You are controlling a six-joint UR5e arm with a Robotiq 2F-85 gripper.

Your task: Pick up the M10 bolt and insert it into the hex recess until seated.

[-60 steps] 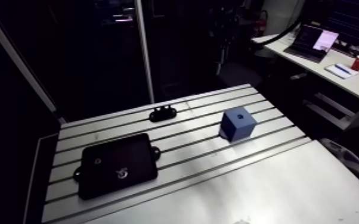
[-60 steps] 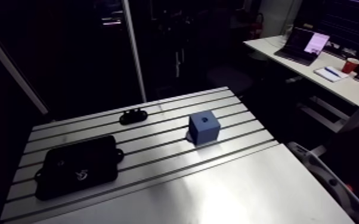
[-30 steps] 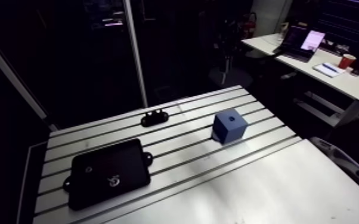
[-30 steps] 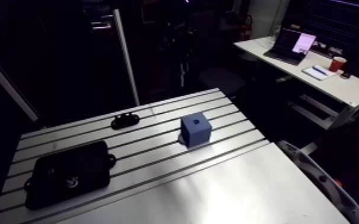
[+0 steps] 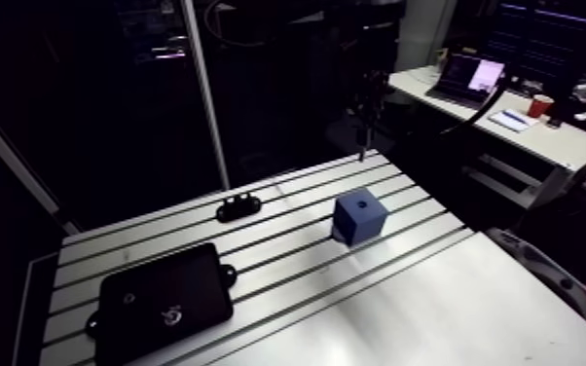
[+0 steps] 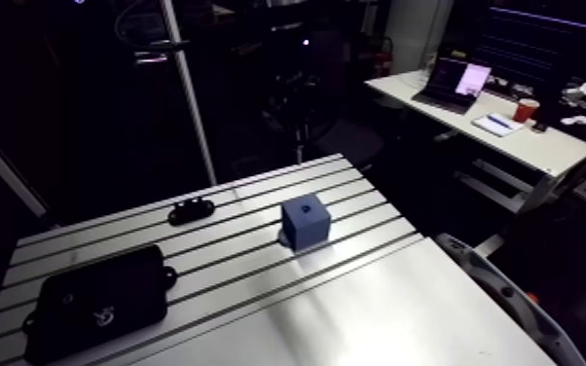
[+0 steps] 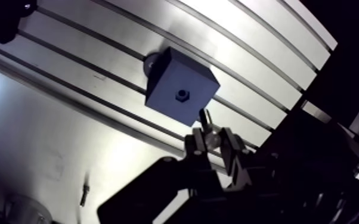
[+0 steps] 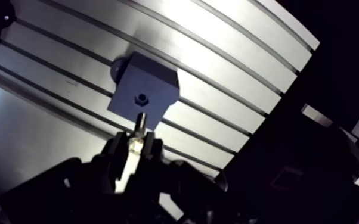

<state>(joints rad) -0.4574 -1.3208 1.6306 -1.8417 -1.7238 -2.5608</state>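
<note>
Jaws pinch the M10 bolt (image 8: 139,123), its head mostly hidden, near the blue block (image 8: 152,83).

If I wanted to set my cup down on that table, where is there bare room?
The widest bare patch is the smooth plate along the near side of the table. The stretch between the black tray and the blue block is free too. It is crowded only near the block, where the gripper holds a bolt close by.
</note>
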